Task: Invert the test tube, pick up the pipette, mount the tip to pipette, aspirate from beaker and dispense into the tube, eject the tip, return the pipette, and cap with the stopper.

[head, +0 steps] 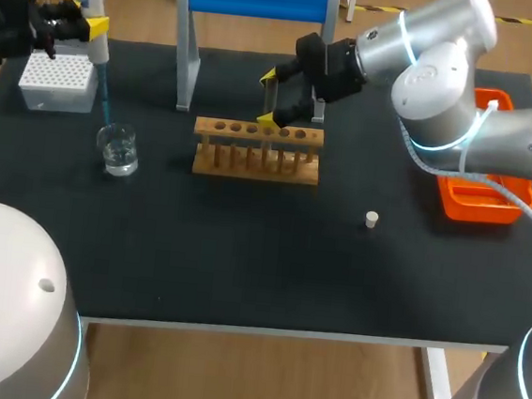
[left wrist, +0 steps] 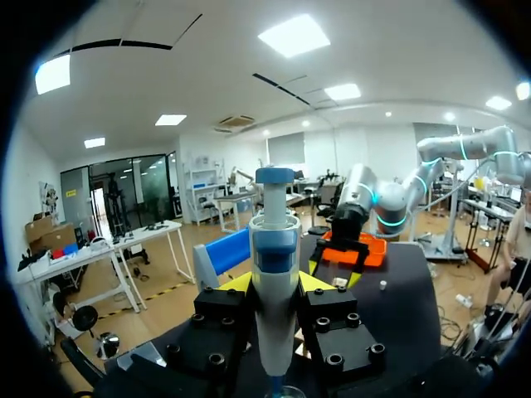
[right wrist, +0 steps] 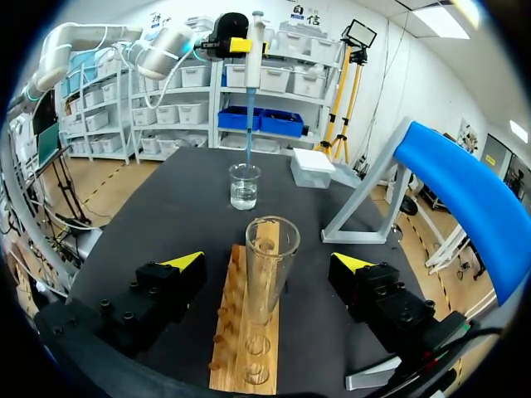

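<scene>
While my left pincer (left wrist: 274,282) is clamped on the pipette (left wrist: 274,240), holding it upright at the far left of the surface (head: 242,254), the blue tip (head: 103,104) points down into the beaker (head: 118,148) of clear liquid. Just beyond the beaker, to its left, sits the tip box (head: 59,81). My right pincer (right wrist: 267,264) has its fingers spread, clear of the test tube (right wrist: 270,249), which stands mouth up in the wooden rack (right wrist: 249,348) between them. Nearer and to the right lies the small white stopper (head: 371,219). An orange tray (head: 477,206) rests at the right edge.
</scene>
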Robot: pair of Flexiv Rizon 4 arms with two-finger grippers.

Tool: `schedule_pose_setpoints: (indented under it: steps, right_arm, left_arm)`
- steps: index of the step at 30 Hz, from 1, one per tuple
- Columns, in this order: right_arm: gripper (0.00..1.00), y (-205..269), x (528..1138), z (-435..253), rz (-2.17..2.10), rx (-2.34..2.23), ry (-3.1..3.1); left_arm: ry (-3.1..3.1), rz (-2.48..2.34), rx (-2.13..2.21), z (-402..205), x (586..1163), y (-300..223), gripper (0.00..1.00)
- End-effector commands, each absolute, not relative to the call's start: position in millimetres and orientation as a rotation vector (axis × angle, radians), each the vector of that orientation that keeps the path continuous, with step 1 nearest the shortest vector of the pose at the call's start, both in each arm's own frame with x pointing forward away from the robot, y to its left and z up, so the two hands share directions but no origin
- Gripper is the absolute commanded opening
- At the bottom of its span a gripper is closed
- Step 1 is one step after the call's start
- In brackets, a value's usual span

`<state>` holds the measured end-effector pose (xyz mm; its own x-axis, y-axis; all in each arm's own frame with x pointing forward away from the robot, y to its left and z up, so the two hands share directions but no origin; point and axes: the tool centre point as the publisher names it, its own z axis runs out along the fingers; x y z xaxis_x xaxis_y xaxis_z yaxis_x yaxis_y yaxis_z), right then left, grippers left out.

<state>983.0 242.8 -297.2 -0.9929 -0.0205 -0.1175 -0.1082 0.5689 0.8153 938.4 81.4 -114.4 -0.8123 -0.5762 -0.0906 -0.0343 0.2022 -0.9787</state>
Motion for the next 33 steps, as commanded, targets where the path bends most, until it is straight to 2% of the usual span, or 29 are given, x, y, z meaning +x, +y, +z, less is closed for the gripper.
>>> schedule_pose_setpoints:
  steps: [1, 16, 33]
  right_arm:
    - [1.0, 242, 983, -296, 1.408, -0.113, 2.704]
    - [1.0, 242, 983, -296, 1.408, -0.113, 2.704]
    - [1.0, 242, 983, -296, 1.408, -0.113, 2.704]
  left_arm:
    - [2.058, -1.629, -0.572, -99, 937, 74, 0.0]
    - [2.14, -1.683, -0.611, -32, 943, 26, 0.0]
    - [2.224, -1.812, -0.479, 20, 969, -66, 0.0]
